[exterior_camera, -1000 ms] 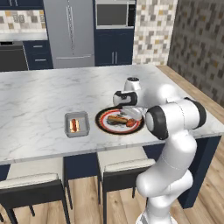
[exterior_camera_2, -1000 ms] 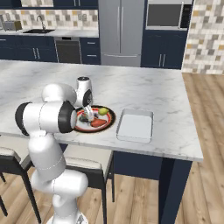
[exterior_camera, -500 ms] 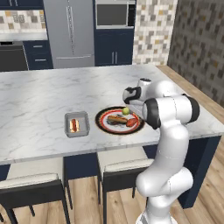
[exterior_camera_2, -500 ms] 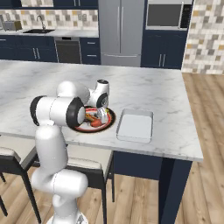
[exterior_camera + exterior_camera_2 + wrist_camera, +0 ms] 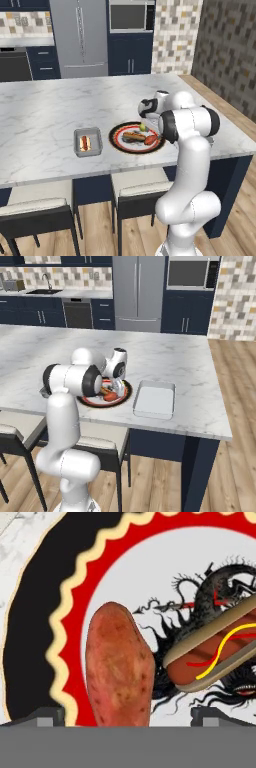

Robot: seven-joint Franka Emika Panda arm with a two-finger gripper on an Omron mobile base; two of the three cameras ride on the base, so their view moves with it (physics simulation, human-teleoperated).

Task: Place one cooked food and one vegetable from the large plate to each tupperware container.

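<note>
- End effector [image 5: 130, 718] spread wide, low over the large plate [image 5: 30, 637], clamped on nothing.
- Red vegetable [image 5: 119, 667] lying right between the open tips, with the hot dog [image 5: 215, 654] just beside it on the plate's patterned middle.
- Step in hand, by the look of it: lining up to pick the vegetable.
- Next: descend straight, straddle the piece, close without nudging the hot dog.
- Farther off on the tabletop [image 5: 45, 115]: grey tray [image 5: 88, 142] already holding a long item, and pale tray [image 5: 154, 399] on the plate's other side.

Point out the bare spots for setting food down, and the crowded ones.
Free: the pale container right of the plate, and the marble counter behind the grey container. Crowded: the plate, with the open pincer low over its food.
</note>
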